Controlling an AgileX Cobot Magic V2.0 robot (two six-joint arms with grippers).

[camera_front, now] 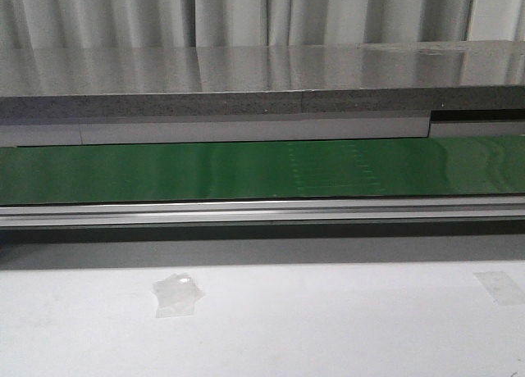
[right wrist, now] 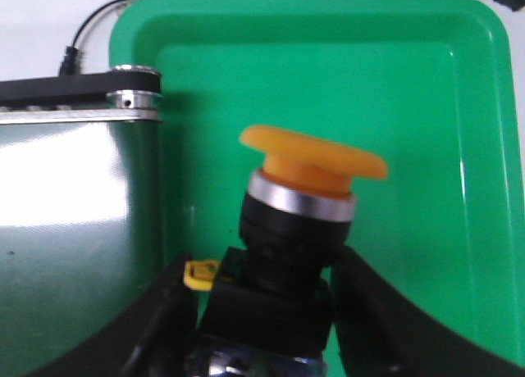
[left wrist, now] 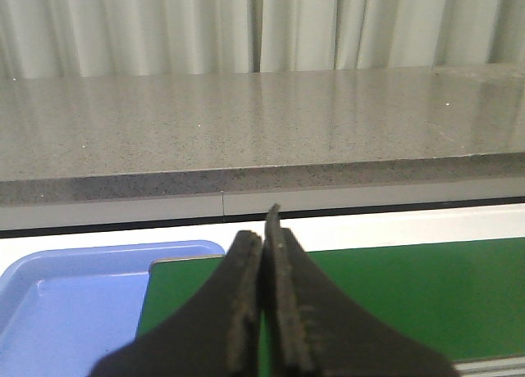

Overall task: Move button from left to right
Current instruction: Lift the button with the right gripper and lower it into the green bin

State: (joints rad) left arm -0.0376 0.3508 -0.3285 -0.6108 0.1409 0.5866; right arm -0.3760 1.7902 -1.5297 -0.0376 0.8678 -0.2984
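Pinching the dark blocky body of the small push-button with the round orange-yellow head (right wrist: 308,188), the right claw (right wrist: 262,320) holds it between its two black fingers (right wrist: 385,320). Behind the button, past the claw's tips, lies a shiny green plastic tray (right wrist: 426,82). The left claw (left wrist: 267,311) is pressed together with nothing in it. Ahead of its tips are a green belt (left wrist: 394,295) and a light blue tray (left wrist: 66,311).

Pale pleated curtain (camera_front: 246,12) behind grey speckled counter (camera_front: 246,82).
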